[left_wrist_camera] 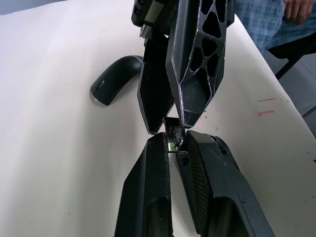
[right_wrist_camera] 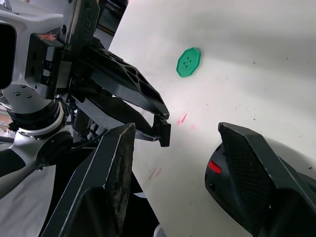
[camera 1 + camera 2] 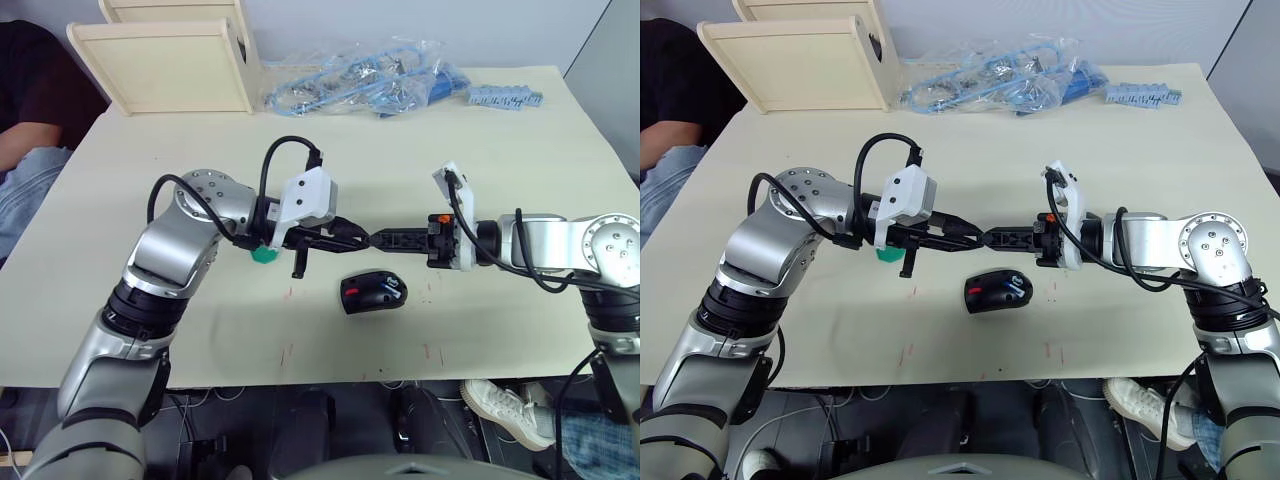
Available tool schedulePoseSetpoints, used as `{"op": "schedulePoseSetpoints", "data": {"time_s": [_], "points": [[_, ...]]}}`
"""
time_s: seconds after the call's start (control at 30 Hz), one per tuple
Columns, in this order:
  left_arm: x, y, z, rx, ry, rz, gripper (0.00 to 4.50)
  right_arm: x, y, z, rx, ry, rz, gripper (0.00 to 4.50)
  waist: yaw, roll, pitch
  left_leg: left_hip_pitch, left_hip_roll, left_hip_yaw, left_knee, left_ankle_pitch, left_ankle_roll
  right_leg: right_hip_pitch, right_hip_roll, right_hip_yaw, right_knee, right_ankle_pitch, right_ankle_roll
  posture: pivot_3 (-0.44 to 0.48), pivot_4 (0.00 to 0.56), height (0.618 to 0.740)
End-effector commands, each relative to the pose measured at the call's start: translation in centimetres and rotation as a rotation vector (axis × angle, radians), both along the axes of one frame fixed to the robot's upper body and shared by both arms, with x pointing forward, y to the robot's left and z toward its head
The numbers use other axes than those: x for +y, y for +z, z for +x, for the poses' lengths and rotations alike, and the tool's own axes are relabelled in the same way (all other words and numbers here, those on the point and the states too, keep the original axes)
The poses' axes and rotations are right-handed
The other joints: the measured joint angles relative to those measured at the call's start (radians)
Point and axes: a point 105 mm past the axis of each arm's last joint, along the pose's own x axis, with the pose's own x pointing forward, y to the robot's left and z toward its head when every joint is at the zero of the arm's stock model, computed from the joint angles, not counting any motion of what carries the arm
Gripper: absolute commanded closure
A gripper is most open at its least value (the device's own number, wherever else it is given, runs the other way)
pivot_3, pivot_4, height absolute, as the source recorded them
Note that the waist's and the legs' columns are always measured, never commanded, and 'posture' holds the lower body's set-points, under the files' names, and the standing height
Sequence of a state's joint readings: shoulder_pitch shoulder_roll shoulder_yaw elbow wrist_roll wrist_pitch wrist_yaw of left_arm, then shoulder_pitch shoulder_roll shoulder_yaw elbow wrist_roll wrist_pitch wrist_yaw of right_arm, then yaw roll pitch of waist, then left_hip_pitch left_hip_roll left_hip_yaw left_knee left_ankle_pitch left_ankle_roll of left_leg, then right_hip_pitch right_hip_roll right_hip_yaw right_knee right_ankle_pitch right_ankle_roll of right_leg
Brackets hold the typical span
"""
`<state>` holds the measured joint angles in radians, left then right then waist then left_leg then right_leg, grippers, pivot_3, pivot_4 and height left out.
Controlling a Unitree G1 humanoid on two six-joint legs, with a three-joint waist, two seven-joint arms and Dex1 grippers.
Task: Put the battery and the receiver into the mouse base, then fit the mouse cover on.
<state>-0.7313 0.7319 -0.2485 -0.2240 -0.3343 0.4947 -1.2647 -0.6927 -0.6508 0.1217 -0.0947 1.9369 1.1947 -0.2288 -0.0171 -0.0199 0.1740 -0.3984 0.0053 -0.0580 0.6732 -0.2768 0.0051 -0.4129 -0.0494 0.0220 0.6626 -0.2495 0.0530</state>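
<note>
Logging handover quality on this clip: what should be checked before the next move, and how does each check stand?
1. Receiver pinched in left gripper fingers: ok.
2. Right gripper fingers apart on either side of the receiver: ok.
3. Mouse base on the table, compartment up: ok.
4. Battery already in the mouse base: cannot tell.
5. Mouse cover lying on the table apart from both grippers: ok.

green disc [image 3: 264, 254] on table [image 3: 150, 180]; wooden tray [image 3: 165, 62] behind.
</note>
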Motion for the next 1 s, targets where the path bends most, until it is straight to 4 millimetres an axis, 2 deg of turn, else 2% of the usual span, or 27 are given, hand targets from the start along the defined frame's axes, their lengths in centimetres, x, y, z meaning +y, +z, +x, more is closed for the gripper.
{"op": "schedulePoseSetpoints", "data": {"time_s": [0.03,0.17,0.27,0.3,0.4,0.83,0.9,1.0], "points": [[-0.36,0.95,-0.14,-0.051,-0.024,0.0,4.44,0.23,1.26,-0.22,-0.023,0.018,0.04,1.67,0.0,0.0,0.0,0.0,0.0,0.0,0.0,0.0,0.0,0.0,0.0,0.0,0.0,0.0,0.0,0.0,0.15,0.74],[-0.3,0.92,-0.16,-0.056,-0.027,0.004,4.44,0.2,1.25,-0.24,-0.022,0.018,0.043,1.67,0.0,0.0,0.0,0.0,0.0,0.0,0.0,0.0,0.0,0.0,0.0,0.0,0.0,0.0,0.0,0.0,0.15,0.74],[-0.32,0.96,-0.12,-0.058,-0.026,0.002,4.44,0.22,1.24,-0.29,-0.02,0.022,0.048,2.55,0.0,0.0,0.0,0.0,0.0,0.0,0.0,0.0,0.0,0.0,0.0,0.0,0.0,0.0,0.0,0.0,0.15,0.74],[-0.33,0.96,-0.12,-0.058,-0.026,0.002,4.44,0.23,1.23,-0.3,-0.02,0.022,0.048,3.15,0.0,0.0,0.0,0.0,0.0,0.0,0.0,0.0,0.0,0.0,0.0,0.0,0.0,0.0,0.0,0.0,0.15,0.74],[-0.4,1.0,-0.14,-0.063,-0.028,0.0,4.44,0.25,1.12,-0.36,-0.017,0.024,0.049,4.33,0.0,0.0,0.0,0.0,0.0,0.0,0.0,0.0,0.0,0.0,0.0,0.0,0.0,0.0,0.0,0.0,0.15,0.74],[-0.59,0.57,-0.45,-0.027,-0.027,-0.021,4.44,0.31,1.2,-0.47,-0.015,0.035,0.062,4.43,0.0,0.0,0.0,0.0,0.0,0.0,0.0,0.0,0.0,0.0,0.0,0.0,0.0,0.0,0.0,0.0,0.15,0.74],[-0.5,0.37,-0.33,-0.005,-0.005,-0.037,3.4,0.05,1.09,-0.47,-0.014,0.03,0.056,4.5,0.0,0.0,0.0,0.0,0.0,0.0,0.0,0.0,0.0,0.0,0.0,0.0,0.0,0.0,0.0,0.0,0.15,0.74],[-0.42,0.28,-0.19,0.03,0.028,-0.065,2.43,-0.31,0.92,-0.42,-0.01,0.019,0.048,4.5,0.0,0.0,0.0,0.0,0.0,0.0,0.0,0.0,0.0,0.0,0.0,0.0,0.0,0.0,0.0,0.0,0.15,0.74]]}}
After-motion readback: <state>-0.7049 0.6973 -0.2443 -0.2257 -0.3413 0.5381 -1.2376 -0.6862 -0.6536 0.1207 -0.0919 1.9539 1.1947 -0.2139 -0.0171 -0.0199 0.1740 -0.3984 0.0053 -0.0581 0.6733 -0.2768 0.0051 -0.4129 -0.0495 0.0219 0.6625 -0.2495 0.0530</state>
